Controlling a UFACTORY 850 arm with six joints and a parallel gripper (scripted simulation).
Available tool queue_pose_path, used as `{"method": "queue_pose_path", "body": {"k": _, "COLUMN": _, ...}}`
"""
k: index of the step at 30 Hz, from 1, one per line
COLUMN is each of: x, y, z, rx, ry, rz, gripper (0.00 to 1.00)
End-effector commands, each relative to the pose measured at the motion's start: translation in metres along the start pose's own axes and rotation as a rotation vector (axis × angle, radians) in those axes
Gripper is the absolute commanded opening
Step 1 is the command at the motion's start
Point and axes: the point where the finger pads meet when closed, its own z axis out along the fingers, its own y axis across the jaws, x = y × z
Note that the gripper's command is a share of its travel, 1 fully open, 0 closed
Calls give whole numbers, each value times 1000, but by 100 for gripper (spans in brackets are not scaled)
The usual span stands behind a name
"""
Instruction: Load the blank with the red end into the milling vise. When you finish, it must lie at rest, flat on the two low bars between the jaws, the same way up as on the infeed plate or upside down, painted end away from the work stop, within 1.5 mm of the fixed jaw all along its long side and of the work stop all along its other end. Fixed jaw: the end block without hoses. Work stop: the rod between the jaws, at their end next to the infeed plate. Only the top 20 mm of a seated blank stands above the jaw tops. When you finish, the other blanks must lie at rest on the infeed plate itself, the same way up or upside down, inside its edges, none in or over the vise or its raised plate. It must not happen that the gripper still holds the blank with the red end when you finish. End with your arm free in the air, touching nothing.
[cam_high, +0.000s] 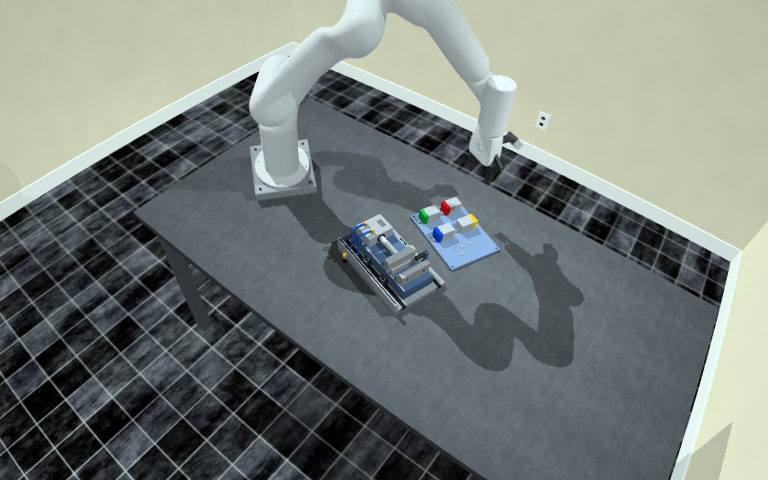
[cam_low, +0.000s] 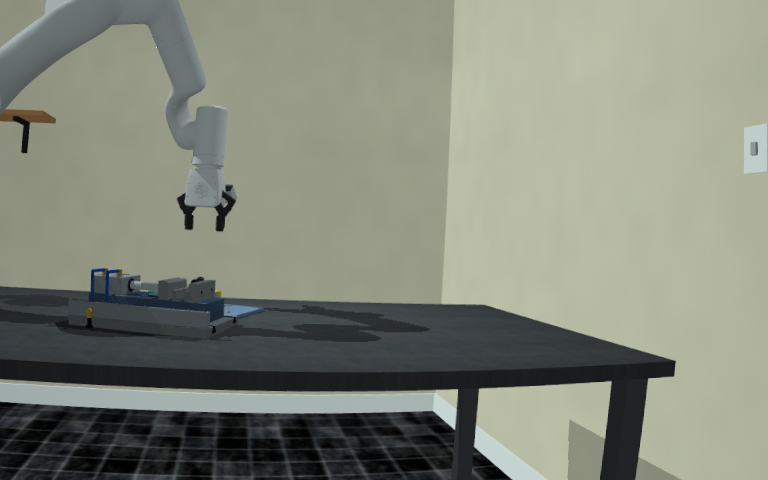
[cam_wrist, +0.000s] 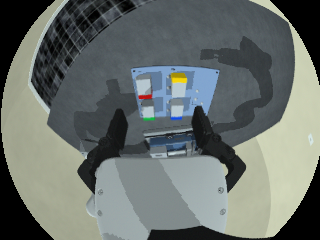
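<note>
The blank with the red end lies on the light blue infeed plate, at its far side; it also shows in the wrist view. Blanks with green, blue and yellow ends lie on the same plate. The milling vise stands to the left of the plate with its jaws apart and nothing between them. My gripper is open and empty, high above the table, over the far side of the plate.
The vise sits on a raised grey plate with blue hoses at its far end. The arm's base is bolted at the table's far left. A wall shelf hangs at the left.
</note>
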Motion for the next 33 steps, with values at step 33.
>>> {"method": "queue_pose_path", "body": {"k": 33, "x": 1, "y": 1, "z": -13, "rx": -1, "ry": 2, "rz": 0, "gripper": 100}}
